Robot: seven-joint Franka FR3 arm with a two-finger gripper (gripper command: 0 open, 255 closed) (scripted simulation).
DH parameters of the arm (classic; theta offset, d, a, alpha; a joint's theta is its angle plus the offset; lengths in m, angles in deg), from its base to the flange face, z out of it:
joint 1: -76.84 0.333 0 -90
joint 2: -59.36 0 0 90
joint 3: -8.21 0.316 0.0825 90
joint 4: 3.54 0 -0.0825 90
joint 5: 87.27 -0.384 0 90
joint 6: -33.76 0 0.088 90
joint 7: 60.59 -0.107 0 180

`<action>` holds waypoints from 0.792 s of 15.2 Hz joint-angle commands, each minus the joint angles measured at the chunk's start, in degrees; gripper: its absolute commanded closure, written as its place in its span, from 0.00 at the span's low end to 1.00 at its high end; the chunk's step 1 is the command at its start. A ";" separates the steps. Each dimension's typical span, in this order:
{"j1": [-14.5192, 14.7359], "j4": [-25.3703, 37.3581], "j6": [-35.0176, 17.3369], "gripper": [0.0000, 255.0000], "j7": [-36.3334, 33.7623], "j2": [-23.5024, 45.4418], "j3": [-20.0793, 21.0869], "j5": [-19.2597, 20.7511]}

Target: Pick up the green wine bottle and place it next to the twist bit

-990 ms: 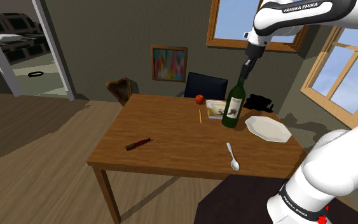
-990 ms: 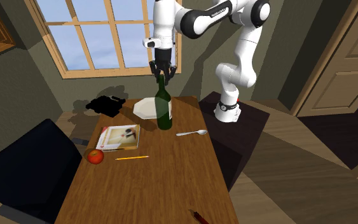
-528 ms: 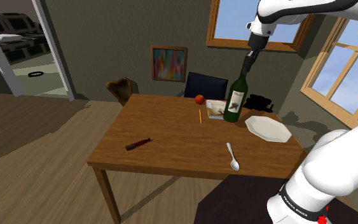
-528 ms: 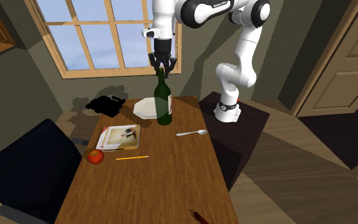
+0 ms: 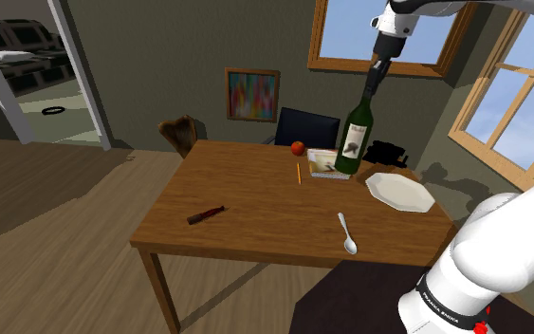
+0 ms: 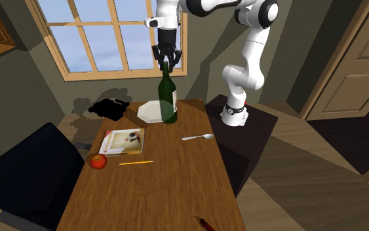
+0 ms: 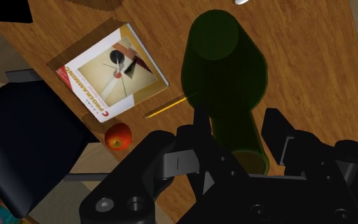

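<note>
The green wine bottle [image 5: 355, 142] with a pale label hangs above the far side of the wooden table [image 5: 255, 204], between the book and the spoon. My black gripper [image 5: 378, 76] is shut on its neck from above. In the second exterior view the bottle [image 6: 168, 98] hangs from the gripper [image 6: 165, 63] just in front of the plate. In the wrist view both fingers clasp the neck at the gripper [image 7: 238, 137], with the bottle's body [image 7: 225, 70] below. The twist bit [image 5: 205, 215], dark and reddish, lies near the table's front, far from the bottle; it lies at the table's near end [image 6: 204, 224].
A book [image 5: 322, 163], an apple [image 5: 298, 147] and a yellow pencil [image 5: 299, 173] lie beside the bottle. A white plate [image 5: 399, 192] and a spoon [image 5: 347, 234] sit toward the stand. A black chair [image 5: 307, 126] stands behind the table, a black object [image 5: 388, 152] by the window.
The gripper has risen with the bottle in it. The bottle has left the tabletop and now hangs higher, shifted slightly toward the window.
</note>
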State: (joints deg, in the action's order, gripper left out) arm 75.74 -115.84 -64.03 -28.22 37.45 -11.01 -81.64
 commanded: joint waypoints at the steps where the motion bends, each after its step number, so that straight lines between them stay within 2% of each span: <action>1: 0.06 2.13 1.70 1.00 0.19 0.43 -0.03 -0.15; 12: 0.51 13.69 10.27 1.00 0.81 3.52 -0.10 -1.10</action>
State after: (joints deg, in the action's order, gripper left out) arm 76.24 -103.41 -54.66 -27.58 40.61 -11.03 -82.65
